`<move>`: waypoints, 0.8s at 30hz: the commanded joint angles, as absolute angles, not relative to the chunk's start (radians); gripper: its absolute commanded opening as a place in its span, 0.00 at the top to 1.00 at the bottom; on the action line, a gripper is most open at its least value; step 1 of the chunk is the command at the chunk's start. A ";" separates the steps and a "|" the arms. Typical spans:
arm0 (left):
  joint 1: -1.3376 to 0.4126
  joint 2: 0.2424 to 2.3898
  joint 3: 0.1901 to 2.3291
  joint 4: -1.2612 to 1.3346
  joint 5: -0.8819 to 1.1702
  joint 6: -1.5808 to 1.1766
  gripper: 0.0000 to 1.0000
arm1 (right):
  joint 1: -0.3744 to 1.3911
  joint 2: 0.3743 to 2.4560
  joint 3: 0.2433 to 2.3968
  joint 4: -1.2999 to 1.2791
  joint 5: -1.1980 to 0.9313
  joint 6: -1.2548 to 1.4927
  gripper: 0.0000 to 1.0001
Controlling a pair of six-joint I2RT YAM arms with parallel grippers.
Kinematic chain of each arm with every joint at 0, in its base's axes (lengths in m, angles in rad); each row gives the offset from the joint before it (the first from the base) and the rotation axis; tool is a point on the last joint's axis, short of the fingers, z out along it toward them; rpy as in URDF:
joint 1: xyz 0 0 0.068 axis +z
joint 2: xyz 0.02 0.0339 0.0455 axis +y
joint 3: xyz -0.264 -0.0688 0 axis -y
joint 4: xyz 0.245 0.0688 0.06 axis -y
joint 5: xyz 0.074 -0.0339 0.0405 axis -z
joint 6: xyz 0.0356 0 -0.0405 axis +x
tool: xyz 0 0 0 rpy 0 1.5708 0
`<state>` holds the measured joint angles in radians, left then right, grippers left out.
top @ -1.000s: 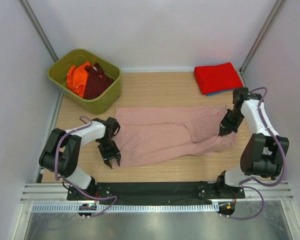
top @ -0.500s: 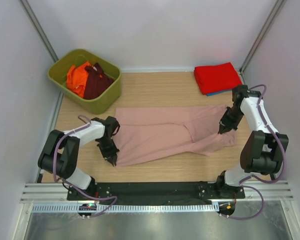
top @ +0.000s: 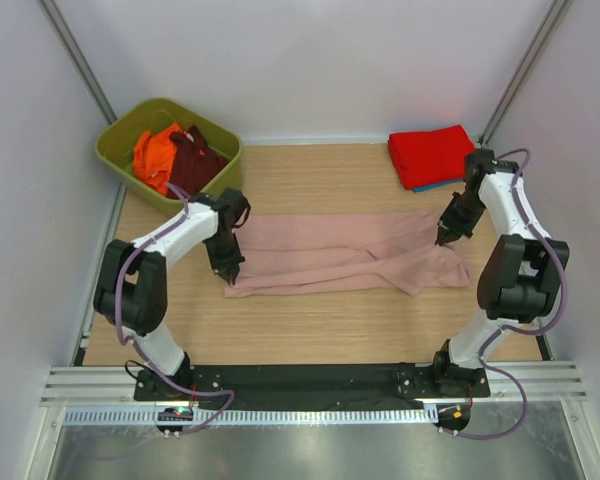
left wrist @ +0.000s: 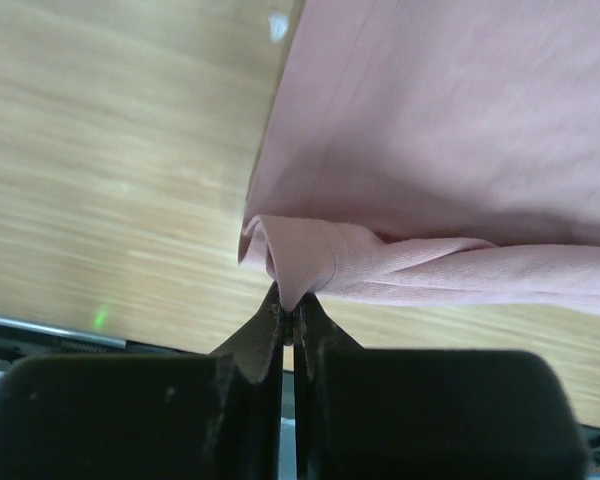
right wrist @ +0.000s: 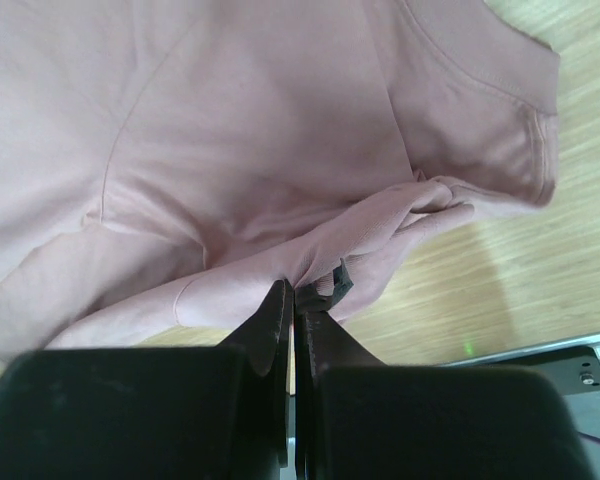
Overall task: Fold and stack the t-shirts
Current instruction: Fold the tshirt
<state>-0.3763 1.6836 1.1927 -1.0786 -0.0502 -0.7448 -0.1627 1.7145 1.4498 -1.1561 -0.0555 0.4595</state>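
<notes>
Right hand (right wrist: 295, 295) pinches pink t-shirt (right wrist: 250, 150) fold.

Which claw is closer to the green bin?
Left. The left gripper sits just in front of the green bin; the right gripper is far off, beside the folded red t-shirt.

The spread t-shirt (top: 320, 256) lies centred, bin (top: 198, 208) behind left, folded stack (top: 435, 152) behind right.

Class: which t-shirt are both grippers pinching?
The pink t-shirt, stretched across the table; the red one lies folded far right, the orange one and the maroon one sit in the green bin.
</notes>
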 commanded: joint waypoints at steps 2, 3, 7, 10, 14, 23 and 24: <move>-0.354 1.788 1.311 -1.138 -0.115 -0.670 1.00 | -0.161 1.762 1.517 -1.121 -0.061 0.463 0.99; -0.348 1.802 1.322 -1.138 -0.109 -0.666 1.00 | -0.161 1.772 1.534 -1.118 -0.061 0.463 0.99; -0.319 1.850 1.385 -1.143 -0.107 -0.649 1.00 | -0.161 1.818 1.572 -1.114 -0.069 0.457 0.99; -0.308 1.882 1.425 -1.157 -0.109 -0.637 1.00 | -0.161 1.845 1.585 -1.106 -0.075 0.460 0.99; -0.290 1.916 1.469 -1.167 -0.101 -0.623 1.00 | -0.161 1.873 1.592 -1.100 -0.078 0.460 0.99; -0.265 1.982 1.560 -1.189 -0.104 -0.600 1.00 | -0.161 1.917 1.615 -1.085 -0.080 0.460 0.99; -0.259 1.985 1.563 -1.189 -0.101 -0.595 1.00 | -0.161 1.922 1.620 -1.086 -0.075 0.459 0.99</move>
